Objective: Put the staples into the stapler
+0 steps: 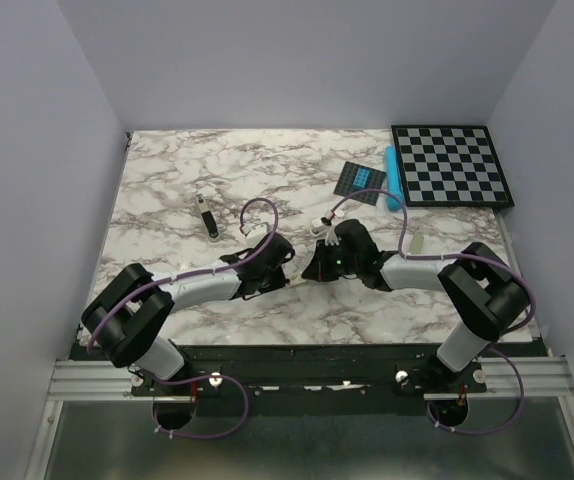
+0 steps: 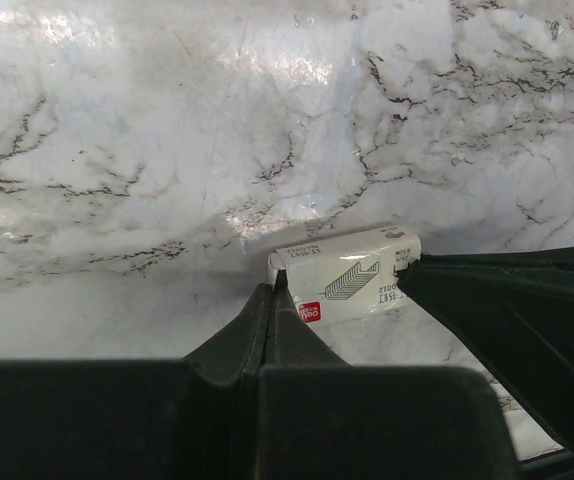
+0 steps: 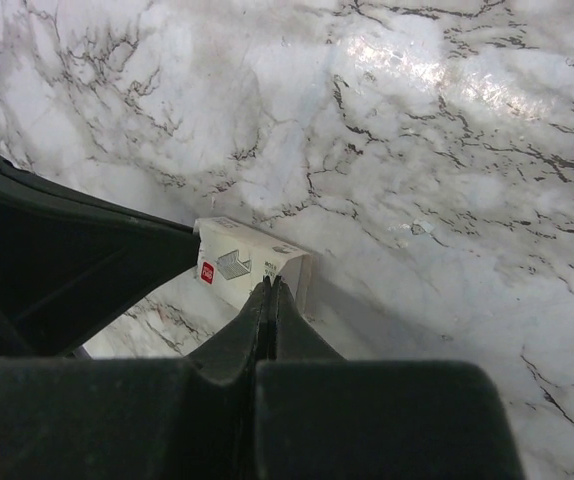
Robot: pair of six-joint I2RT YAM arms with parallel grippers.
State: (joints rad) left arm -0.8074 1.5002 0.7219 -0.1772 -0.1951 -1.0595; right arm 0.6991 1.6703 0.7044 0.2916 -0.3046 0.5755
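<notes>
The small white staples box lies between my two grippers at the table's middle front, and it also shows in the right wrist view. My left gripper is shut with its tips on one end of the box. My right gripper is shut to a thin slit on the edge of the other end. In the top view the left gripper and the right gripper almost meet, and the box shows between their tips. The slim black stapler lies apart at the left. No loose staple strip is in view.
A checkerboard lies at the back right. Next to it are a cyan bar and a dark card with a blue grid. A beige bar lies by my right arm. Walls close in the table on three sides.
</notes>
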